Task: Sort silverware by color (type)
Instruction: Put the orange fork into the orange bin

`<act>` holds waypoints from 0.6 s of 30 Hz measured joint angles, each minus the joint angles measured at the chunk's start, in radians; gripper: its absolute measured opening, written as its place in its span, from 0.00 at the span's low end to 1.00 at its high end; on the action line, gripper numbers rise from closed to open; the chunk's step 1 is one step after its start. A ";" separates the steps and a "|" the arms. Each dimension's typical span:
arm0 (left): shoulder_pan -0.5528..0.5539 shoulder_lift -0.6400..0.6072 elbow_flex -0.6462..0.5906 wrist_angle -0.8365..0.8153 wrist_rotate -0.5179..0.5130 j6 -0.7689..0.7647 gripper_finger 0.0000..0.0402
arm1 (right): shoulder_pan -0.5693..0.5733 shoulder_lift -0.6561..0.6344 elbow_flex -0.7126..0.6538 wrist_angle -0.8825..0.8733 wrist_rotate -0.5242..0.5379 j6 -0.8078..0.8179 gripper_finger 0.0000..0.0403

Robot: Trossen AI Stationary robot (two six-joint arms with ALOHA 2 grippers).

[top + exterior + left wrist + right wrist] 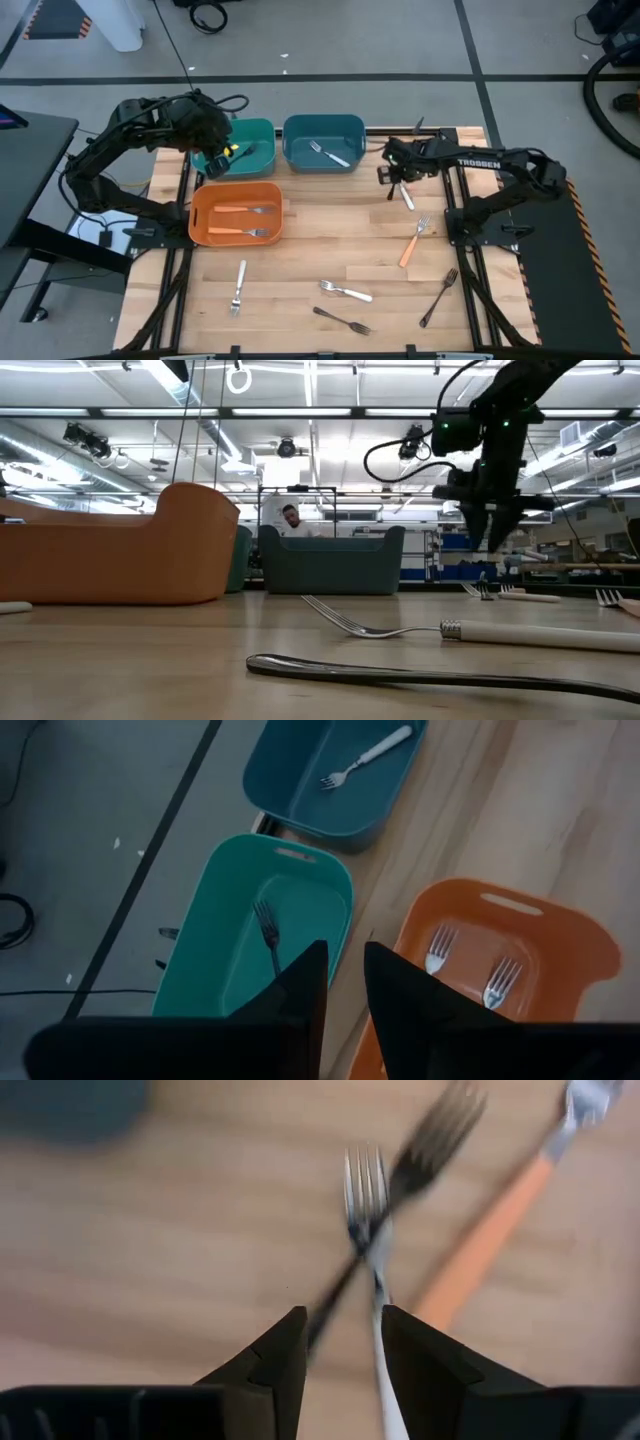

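Note:
My right gripper (393, 180) (340, 1345) hangs open, pointing down, over a white-handled fork (372, 1230) (406, 193) on the wooden table at the far right. A dark fork (440, 1135) lies across that fork, with an orange-handled fork (490, 1230) (411, 244) beside them. The low view shows the fingers (487, 540) above the tabletop. My left gripper (214, 160) (345, 985) stands open and holds nothing, high over the green bin (215, 920), where a black fork (268, 930) lies. The orange bin (205, 195) holds two orange-handled forks (245, 232). The blue bin (300, 122) holds a white-handled fork (330, 154).
Loose forks lie on the near half of the table: a pale one (238, 287) near left, a white-handled one (346, 291) and a black one (343, 321) near the middle, another black one (438, 297) near right. The three bins stand at the far left.

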 joint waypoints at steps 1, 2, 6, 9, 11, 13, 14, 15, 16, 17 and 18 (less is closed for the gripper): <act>0.000 0.000 0.000 -0.001 0.000 0.000 0.20 | -0.015 0.000 0.000 0.024 0.018 -0.001 0.34; 0.000 0.000 0.000 -0.001 0.000 0.000 0.20 | -0.030 0.000 0.000 0.044 0.043 0.000 0.34; 0.000 0.000 0.000 -0.001 0.000 0.000 0.20 | -0.102 0.000 0.000 0.093 0.081 0.025 0.34; 0.000 0.000 0.000 0.000 0.000 0.000 0.20 | -0.140 0.000 0.000 0.095 0.077 0.031 0.34; 0.000 0.000 0.000 -0.001 0.000 0.000 0.20 | -0.149 0.000 0.000 0.094 0.037 0.050 0.34; 0.000 0.000 0.000 -0.001 0.000 0.000 0.20 | -0.140 0.000 0.000 0.094 0.005 0.053 0.34; 0.000 0.000 0.000 -0.001 0.000 0.000 0.20 | -0.130 0.000 0.000 0.094 -0.003 0.053 0.34; 0.000 0.000 0.000 -0.001 0.000 0.000 0.20 | -0.118 0.000 0.000 0.094 -0.004 0.053 0.34; 0.000 0.000 0.000 -0.001 0.000 0.000 0.20 | -0.107 0.000 0.000 0.094 -0.004 0.052 0.34; 0.000 0.000 0.000 0.000 0.000 0.000 0.20 | -0.098 0.000 0.000 0.094 -0.004 0.051 0.34; 0.000 0.000 0.000 -0.001 0.000 0.000 0.20 | -0.090 0.000 0.000 0.092 -0.005 0.051 0.34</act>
